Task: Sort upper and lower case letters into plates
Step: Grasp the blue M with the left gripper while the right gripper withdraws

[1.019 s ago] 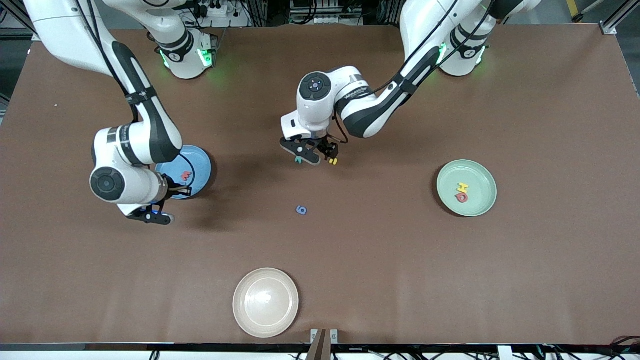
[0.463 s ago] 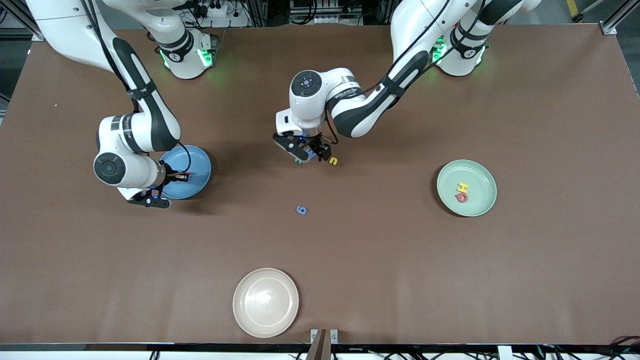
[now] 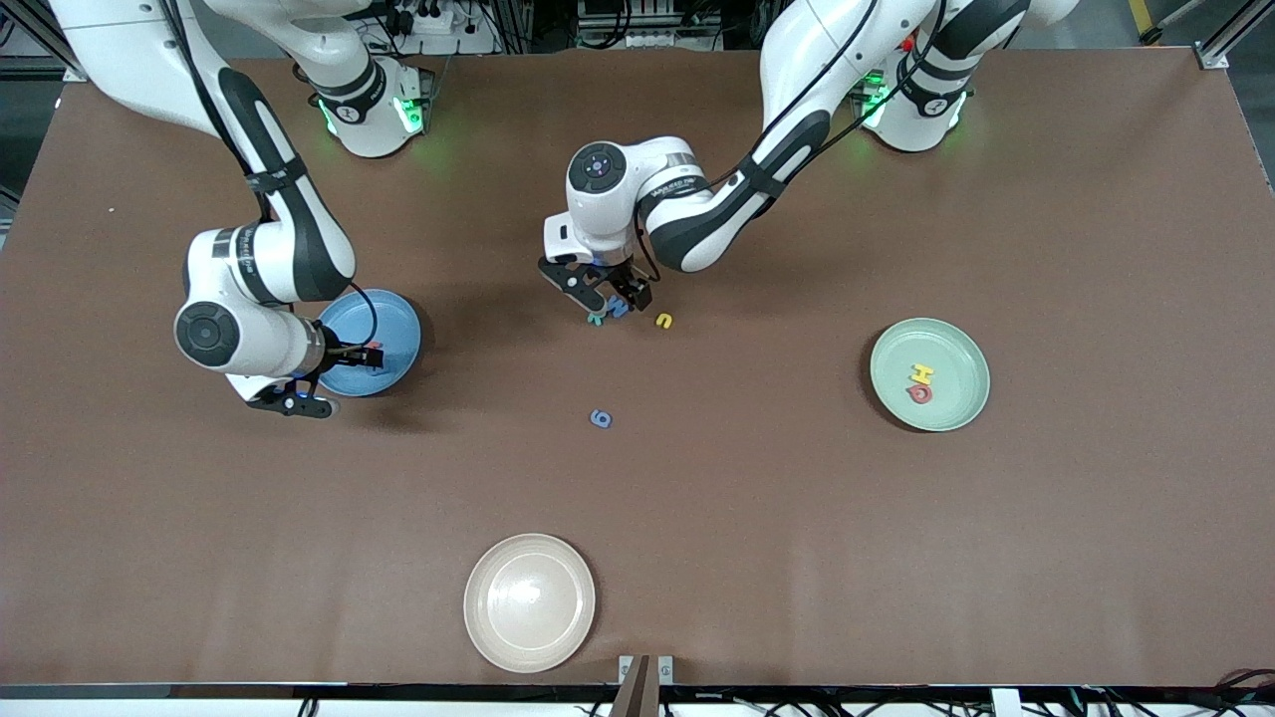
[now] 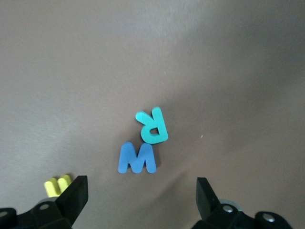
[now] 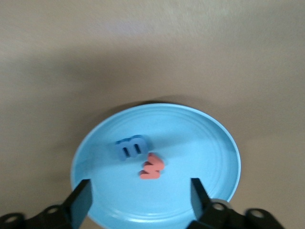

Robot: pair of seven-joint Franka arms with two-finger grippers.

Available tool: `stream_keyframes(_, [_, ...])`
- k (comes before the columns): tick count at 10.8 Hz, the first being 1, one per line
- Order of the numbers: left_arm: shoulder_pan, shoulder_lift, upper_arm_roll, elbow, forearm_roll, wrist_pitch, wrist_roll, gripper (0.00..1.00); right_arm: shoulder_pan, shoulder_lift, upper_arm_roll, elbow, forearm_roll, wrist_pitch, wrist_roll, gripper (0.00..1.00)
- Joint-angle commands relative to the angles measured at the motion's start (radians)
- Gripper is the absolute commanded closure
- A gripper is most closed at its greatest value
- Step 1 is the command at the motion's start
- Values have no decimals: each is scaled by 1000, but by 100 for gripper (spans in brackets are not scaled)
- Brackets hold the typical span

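Robotics lab. Two white arms point(image 3: 269, 249) bolted along one edge of a brown-covered counter point(image 3: 797, 518), green lights glowing at their bases point(image 3: 374, 110). Aluminium framing point(image 3: 1220, 45), a power strip point(image 3: 423, 15) and loose cables point(image 3: 1235, 682) ring the counter's edges.

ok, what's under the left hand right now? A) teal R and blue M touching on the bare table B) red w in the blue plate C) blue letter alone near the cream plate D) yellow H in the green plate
A: the left hand is open over the teal R and blue M, which touch on the table.
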Motion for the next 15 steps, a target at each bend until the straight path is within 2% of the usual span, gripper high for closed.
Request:
stream_keyframes(1, [-12,29,7,21,27,6,3,1,11,-8,4,84,55,-55,26,0])
stream_keyframes(3, [-12,39,7,21,30,6,6,1,29,42,28,173,57,-54,95,0])
stream_keyframes(5, [-12,54,7,23,27,6,6,5,37,110,62,273,57,-54,167,0])
stream_keyframes(7, [-10,57,8,35,55,9,23,7,66,180,71,366,55,-51,227,0])
stream_keyframes(8, [-8,60,8,37,61,9,41,9,77,199,80,371,43,-39,204,0])
stream_keyframes(9, [-10,63,18,38,61,11,44,9,80,222,118,402,26,-32,151,0])
stream_keyframes(12, [-10,72,22,38,63,47,46,11,94,311,149,529,-11,-31,48,0])
stream_keyframes(15, [-12,79,22,38,63,57,44,16,92,315,151,531,-35,21,-96,0])
